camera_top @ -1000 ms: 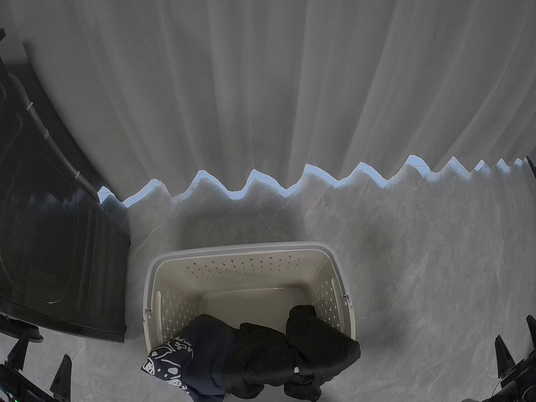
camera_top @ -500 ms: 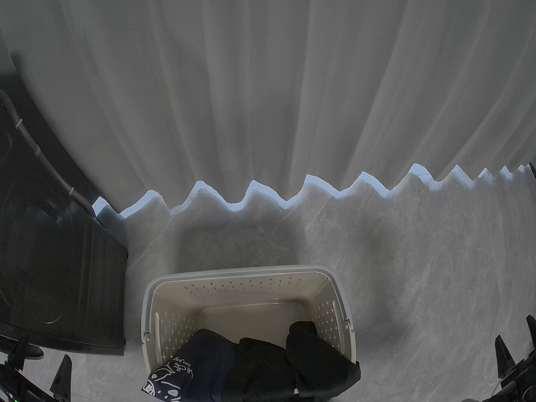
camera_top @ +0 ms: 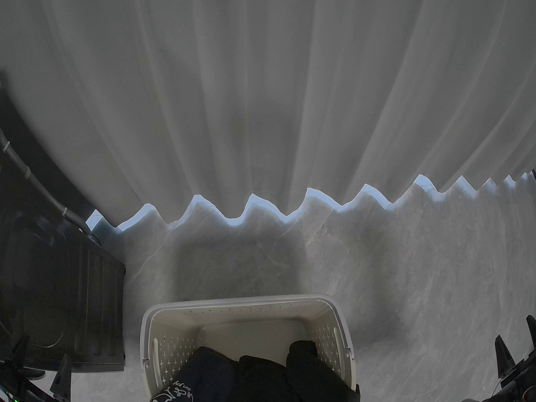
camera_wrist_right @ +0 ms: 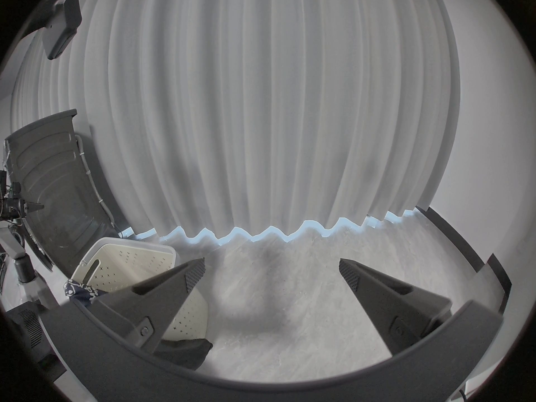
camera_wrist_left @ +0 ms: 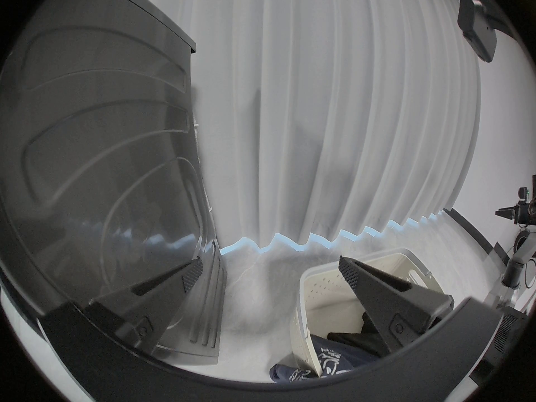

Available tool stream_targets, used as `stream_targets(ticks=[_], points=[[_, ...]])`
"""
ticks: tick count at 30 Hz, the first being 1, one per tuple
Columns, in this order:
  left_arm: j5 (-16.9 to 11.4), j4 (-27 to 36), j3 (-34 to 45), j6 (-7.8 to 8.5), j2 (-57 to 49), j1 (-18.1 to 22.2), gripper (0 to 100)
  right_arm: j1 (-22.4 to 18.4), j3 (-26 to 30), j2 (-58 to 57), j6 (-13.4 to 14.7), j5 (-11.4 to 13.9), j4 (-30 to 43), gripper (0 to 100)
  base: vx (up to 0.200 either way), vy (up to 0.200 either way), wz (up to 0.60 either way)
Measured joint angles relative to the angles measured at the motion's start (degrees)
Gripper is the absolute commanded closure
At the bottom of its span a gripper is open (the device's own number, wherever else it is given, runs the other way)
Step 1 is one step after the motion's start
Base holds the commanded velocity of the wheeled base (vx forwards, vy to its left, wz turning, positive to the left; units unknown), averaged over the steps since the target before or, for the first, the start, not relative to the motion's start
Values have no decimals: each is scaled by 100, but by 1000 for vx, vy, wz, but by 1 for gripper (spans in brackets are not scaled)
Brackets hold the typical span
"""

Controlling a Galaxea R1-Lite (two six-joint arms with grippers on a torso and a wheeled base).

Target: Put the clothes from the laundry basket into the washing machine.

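**sockdrawer:** so where's the laundry sitting, and what's around it?

**spin_cycle:** The cream perforated plastic laundry basket (camera_top: 240,304) stands on the pale grey marbled floor (camera_top: 441,263), low in the head view and right in front of the robot. The heap of black and navy clothes (camera_top: 262,372) lies in its near end, and the far half shows its cream bottom. One navy piece with a white print hangs over the rim at the corner nearest the left arm. The right wrist view shows a black piece spilling over the near side too.

**sockdrawer:** and the machine?

**spin_cycle:** The dark grey washing machine (camera_top: 61,302) is on the robot's left, just beside the basket — only a narrow strip of floor between them. What faces the cameras is a ribbed pressed-metal panel, with a grey corrugated hose (camera_top: 42,191) running along its upper edge. Behind everything a white pleated curtain (camera_top: 268,85) hangs to the floor, with light showing under its wavy hem. Off to the right there's a white wall (camera_wrist_right: 486,140) with a dark skirting board (camera_wrist_right: 452,234).

**sockdrawer:** grippers doing anything?

**spin_cycle:** The left gripper (camera_wrist_left: 269,262) sits low by the machine's near corner, left of the basket, its dark fingers spread wide with floor and curtain hem showing in the gap. The right gripper (camera_wrist_right: 271,263) hangs out to the right, well apart from the basket, fingers spread just as wide — floor showing between them.
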Motion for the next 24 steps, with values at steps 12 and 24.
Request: stream_targets(ticks=[12, 24], points=[[0, 0, 0, 0, 0, -2, 0, 0, 0, 0, 0, 0, -2, 0, 50, 0, 0], [0, 0, 0, 0, 0, 0, 0, 0, 0, 0, 0, 0, -2, 0, 0, 0, 0]])
